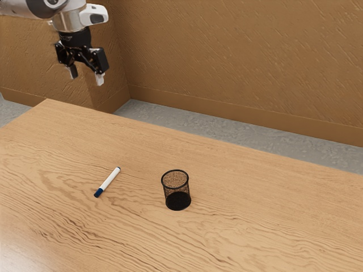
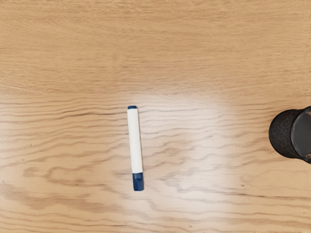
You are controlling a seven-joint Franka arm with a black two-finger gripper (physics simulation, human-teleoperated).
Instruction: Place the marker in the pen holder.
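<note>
Above the table, the gripper hangs with jaws wide apart. The pen holder stands upright, dark floor visible inside; outside it, nearer the table's visible corner, lies the marker.

Exterior view: we record the arm cut off at the upper left corner, the wall at the top edge. The bench runs out of frame at the bottom and both sides, hiding its own legs and part of the floor. Wrist view: we note the pen holder clipped by the edge, its far side lost.
</note>
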